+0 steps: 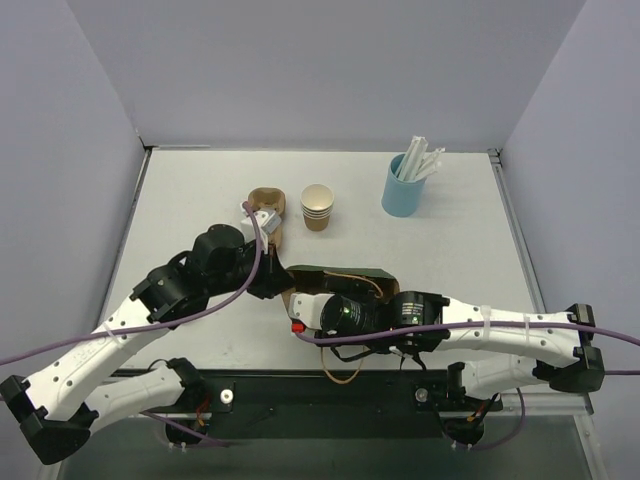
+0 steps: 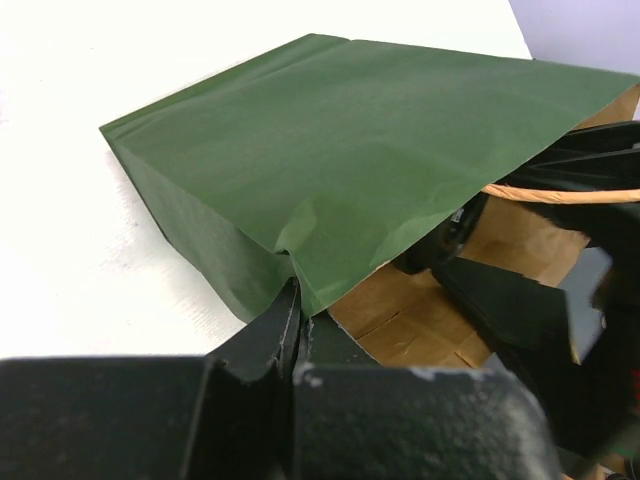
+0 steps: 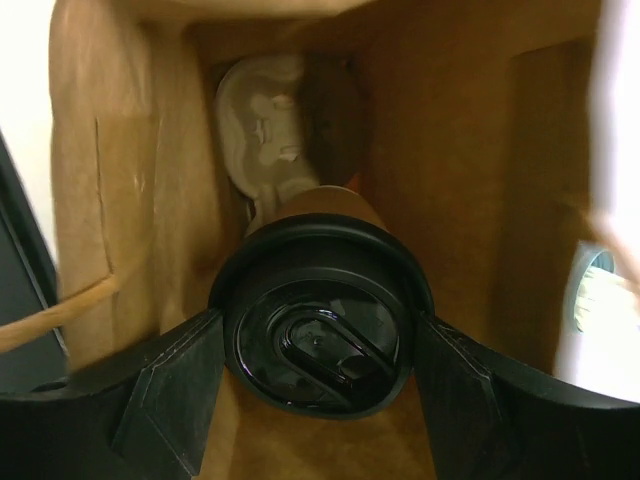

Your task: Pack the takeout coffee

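The takeout coffee (image 3: 320,330), a brown paper cup with a round black lid, sits inside a green paper bag (image 1: 345,272) with a brown inside (image 3: 450,150). My right gripper (image 3: 320,345) reaches into the bag mouth and is shut on the cup, one finger on each side of the lid. In the top view its fingers are hidden by its own wrist. My left gripper (image 2: 297,310) is shut on the bag's green edge (image 2: 350,150) at the mouth and holds it up. A pale moulded pulp piece (image 3: 265,130) lies deeper in the bag beyond the cup.
A stack of lidless tan cups (image 1: 317,207) stands behind the bag. A brown pulp carrier (image 1: 268,200) lies to its left, by my left wrist. A blue holder with white straws (image 1: 405,185) stands at the back right. A tan bag handle (image 1: 340,375) hangs near the front edge.
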{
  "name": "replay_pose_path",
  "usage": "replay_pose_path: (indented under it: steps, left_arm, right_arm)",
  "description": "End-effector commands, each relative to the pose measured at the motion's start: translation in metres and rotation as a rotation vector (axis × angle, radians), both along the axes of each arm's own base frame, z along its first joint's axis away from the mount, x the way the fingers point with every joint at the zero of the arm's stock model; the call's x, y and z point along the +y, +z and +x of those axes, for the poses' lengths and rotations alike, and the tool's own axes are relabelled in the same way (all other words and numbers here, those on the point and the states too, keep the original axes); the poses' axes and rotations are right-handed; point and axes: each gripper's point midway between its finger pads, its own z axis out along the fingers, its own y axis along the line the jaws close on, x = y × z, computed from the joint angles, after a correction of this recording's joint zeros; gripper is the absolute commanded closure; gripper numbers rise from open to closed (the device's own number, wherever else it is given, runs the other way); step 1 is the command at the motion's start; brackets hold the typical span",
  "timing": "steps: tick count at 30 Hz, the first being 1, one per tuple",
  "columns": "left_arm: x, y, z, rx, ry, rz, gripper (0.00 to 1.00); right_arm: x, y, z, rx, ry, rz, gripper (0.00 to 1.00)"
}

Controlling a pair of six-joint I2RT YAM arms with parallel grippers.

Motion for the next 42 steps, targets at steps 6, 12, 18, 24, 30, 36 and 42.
replay_pose_path:
  steps: [6,12,18,24,30,36,42]
  left_arm:
    - [0.005,0.017,-0.001,-0.122,0.055,-0.142,1.0]
    - [0.0,0.012,-0.003,-0.114,0.033,-0.144,1.0]
    - [-0.003,0.005,-0.007,-0.14,0.032,-0.148,1.0]
    - [-0.007,-0.006,-0.008,-0.175,0.028,-0.153,1.0]
    - [-0.006,-0.007,-0.003,-0.179,0.046,-0.121,1.0]
    - [-0.011,0.0,-0.003,-0.178,0.013,-0.102,1.0]
    - [-0.022,0.011,-0.008,-0.161,-0.037,-0.126,1.0]
  right_arm:
    - [-0.015,-0.015,0.011,-0.12,0.022,-0.015,0.53]
    - [-0.009,-0.037,0.007,-0.095,0.061,-0.041,0.53]
    - [-0.02,-0.032,0.023,-0.129,0.01,0.002,0.53]
    - [-0.03,-0.036,0.035,-0.136,0.021,-0.026,0.53]
    - [-0.041,-0.036,0.049,-0.143,0.023,-0.042,0.54]
    - [-0.048,-0.046,0.055,-0.169,0.069,-0.095,0.54]
    - [-0.037,-0.057,0.054,-0.154,0.125,-0.121,0.55]
